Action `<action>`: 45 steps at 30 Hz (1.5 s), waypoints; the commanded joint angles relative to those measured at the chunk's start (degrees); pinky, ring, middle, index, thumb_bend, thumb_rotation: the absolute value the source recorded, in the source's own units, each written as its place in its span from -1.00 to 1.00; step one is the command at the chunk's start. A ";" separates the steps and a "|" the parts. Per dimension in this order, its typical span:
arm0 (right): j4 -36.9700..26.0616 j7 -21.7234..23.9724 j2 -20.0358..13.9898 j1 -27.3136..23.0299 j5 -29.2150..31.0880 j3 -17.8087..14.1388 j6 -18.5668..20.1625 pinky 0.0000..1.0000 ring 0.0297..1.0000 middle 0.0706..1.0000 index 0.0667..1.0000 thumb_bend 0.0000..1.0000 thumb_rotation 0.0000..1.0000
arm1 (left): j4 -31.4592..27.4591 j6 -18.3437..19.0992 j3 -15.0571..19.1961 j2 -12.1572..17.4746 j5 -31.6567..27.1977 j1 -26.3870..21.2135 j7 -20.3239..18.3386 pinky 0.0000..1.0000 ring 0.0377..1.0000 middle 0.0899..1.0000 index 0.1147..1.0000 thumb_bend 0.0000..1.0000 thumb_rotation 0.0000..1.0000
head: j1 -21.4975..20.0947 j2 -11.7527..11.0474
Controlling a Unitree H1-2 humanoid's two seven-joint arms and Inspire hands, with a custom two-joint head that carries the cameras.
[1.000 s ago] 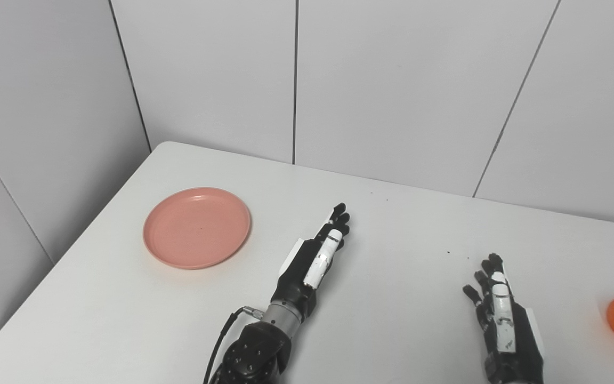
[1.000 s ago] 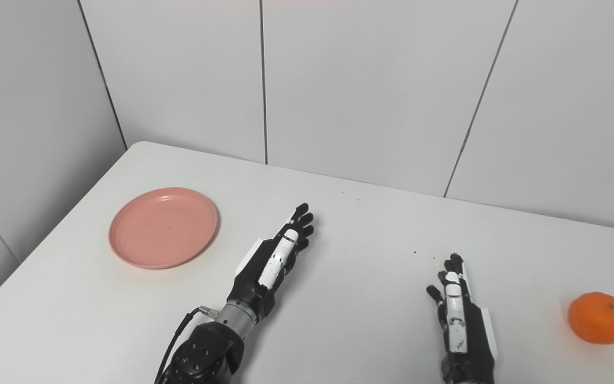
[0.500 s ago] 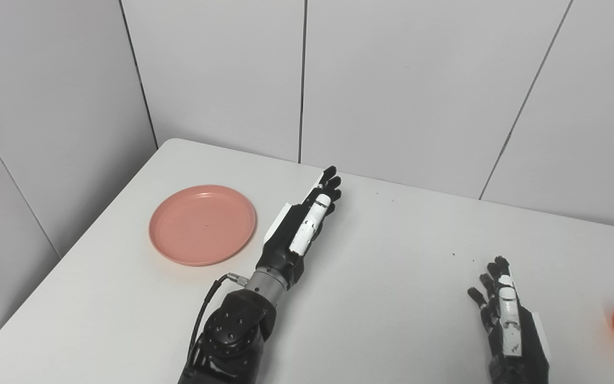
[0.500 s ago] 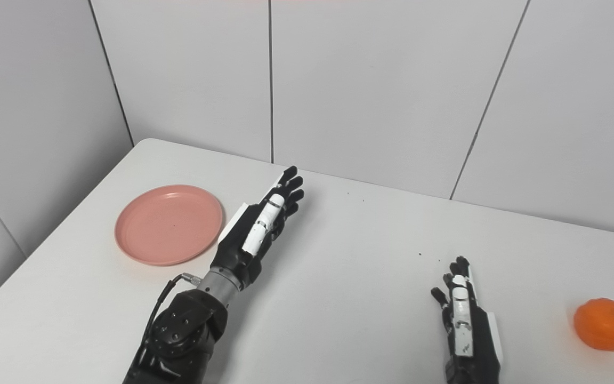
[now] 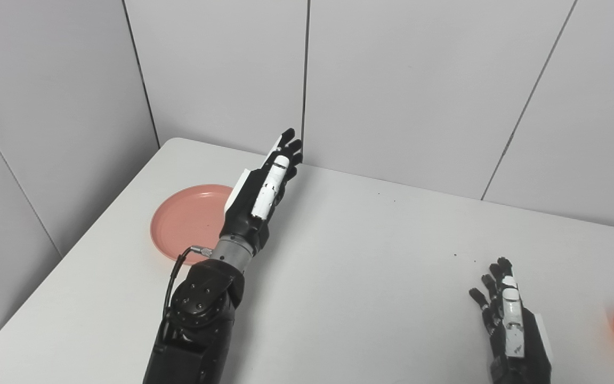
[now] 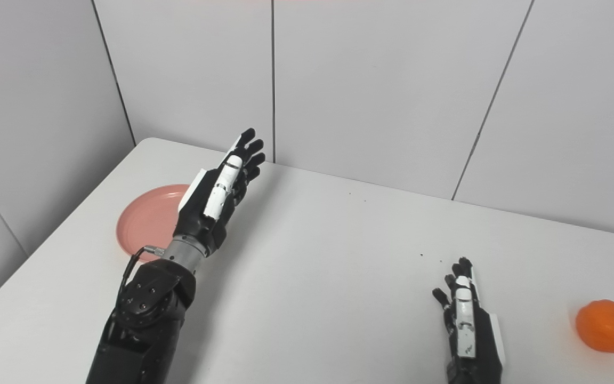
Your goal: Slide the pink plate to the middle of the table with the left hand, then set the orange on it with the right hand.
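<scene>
The pink plate (image 5: 187,226) lies flat on the left part of the white table (image 5: 371,256), its right side hidden behind my left arm. My left hand (image 5: 261,184) is raised above the plate's right edge, open, fingers stretched toward the back wall, holding nothing. The orange (image 6: 607,326) rests near the table's right edge. My right hand (image 6: 464,320) lies open low at the front right, well left of the orange and apart from it.
Grey wall panels stand close behind the table and along its left side. The table's rounded far-left corner (image 5: 176,143) is just beyond the plate. A few small dark specks (image 5: 456,255) dot the tabletop.
My left arm has risen and swung up and to the left, from the table's middle to over the plate's right edge. The right hand has barely moved. The camera shifted slightly.
</scene>
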 commanded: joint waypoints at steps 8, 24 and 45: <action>-0.82 0.02 -0.13 -0.41 0.15 -0.33 0.50 1.00 0.99 1.00 1.00 -0.56 1.00 | 0.48 -2.91 4.25 5.49 -3.82 -4.34 0.05 0.97 0.96 0.96 0.92 -0.14 1.00 | 0.18 -0.04; 0.04 0.54 -0.86 -0.35 -0.43 -0.09 -1.00 1.00 1.00 1.00 1.00 -0.57 1.00 | 0.61 -3.00 9.41 9.07 -5.50 -5.30 2.70 0.92 0.91 0.92 0.89 -0.23 1.00 | 0.60 -0.65; 0.97 0.43 -0.87 -0.31 -0.50 -0.03 -1.87 1.00 1.00 1.00 1.00 -0.59 1.00 | 10.10 -4.87 16.16 13.28 -11.70 -4.33 2.50 0.96 0.93 0.92 0.91 -0.35 1.00 | 0.86 -1.02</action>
